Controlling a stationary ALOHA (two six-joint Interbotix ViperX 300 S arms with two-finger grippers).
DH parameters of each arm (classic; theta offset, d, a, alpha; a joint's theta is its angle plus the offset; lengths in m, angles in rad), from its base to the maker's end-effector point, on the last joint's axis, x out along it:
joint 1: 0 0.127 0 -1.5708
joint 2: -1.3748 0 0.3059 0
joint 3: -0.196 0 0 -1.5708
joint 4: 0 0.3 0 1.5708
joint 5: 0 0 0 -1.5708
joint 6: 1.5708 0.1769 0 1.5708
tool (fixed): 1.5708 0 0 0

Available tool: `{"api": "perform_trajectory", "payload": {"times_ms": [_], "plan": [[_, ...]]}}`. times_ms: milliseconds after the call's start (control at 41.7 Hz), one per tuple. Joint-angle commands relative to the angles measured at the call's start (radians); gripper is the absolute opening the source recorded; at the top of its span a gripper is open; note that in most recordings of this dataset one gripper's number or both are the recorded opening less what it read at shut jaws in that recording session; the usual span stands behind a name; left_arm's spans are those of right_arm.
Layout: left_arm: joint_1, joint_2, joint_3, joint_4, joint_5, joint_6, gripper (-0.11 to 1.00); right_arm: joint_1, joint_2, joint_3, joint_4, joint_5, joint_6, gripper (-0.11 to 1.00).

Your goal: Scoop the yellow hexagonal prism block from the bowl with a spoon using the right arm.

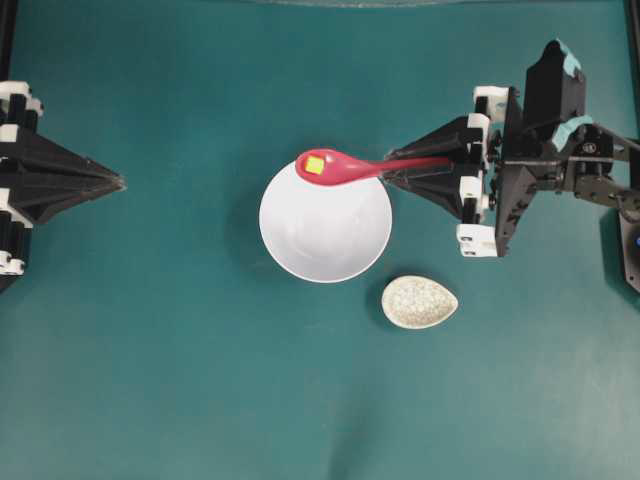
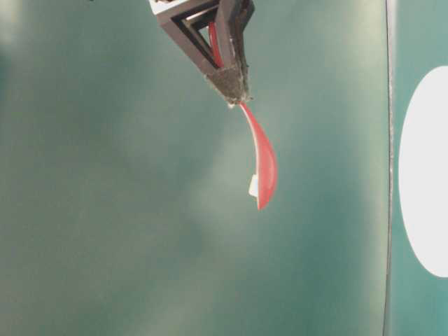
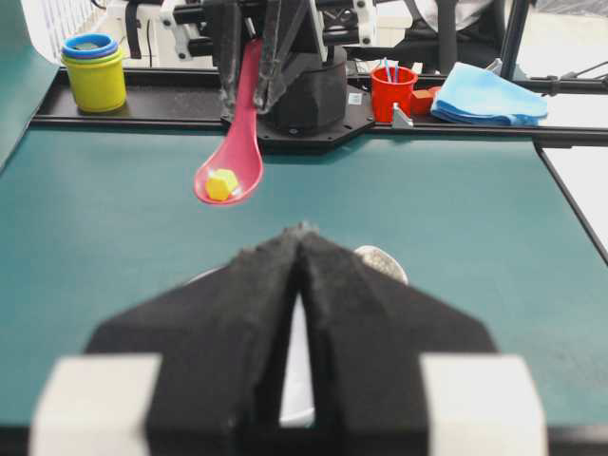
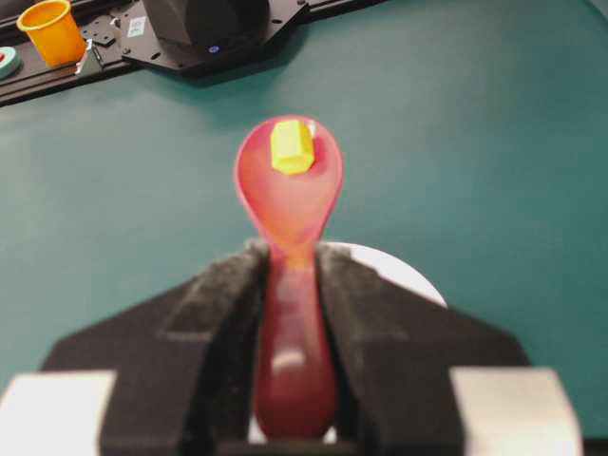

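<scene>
Yellow block (image 1: 314, 165) in tool-held (image 1: 392, 177) spoon (image 1: 340, 167) above bowl (image 1: 325, 235)

One camera looks straight down on the desk (image 1: 150, 350). A low one sits close, sideways. Each wrist camera faces along its claw; all share the spoon (image 1: 345, 167).

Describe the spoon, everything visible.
The spoon is glossy red-pink, plastic or glazed by its look, with a deep oval scoop and straight handle. The right hand is shut on the handle and holds it in the air, scoop over the bowl's far rim. The yellow hexagonal prism block sits in the scoop. Nothing else touches it.
</scene>
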Motion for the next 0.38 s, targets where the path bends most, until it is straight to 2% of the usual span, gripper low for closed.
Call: {"api": "perform_trajectory", "payload": {"times_ms": [0, 360], "plan": [[0.000, 0.003, -0.031, 0.003, -0.009, 0.000, 0.03, 0.003, -0.008, -0.011, -0.005, -0.005, -0.002, 0.25], [0.000, 0.005, -0.029, 0.003, -0.011, 0.000, 0.03, 0.009, -0.008, -0.005, -0.005, -0.003, -0.002, 0.25]]}}
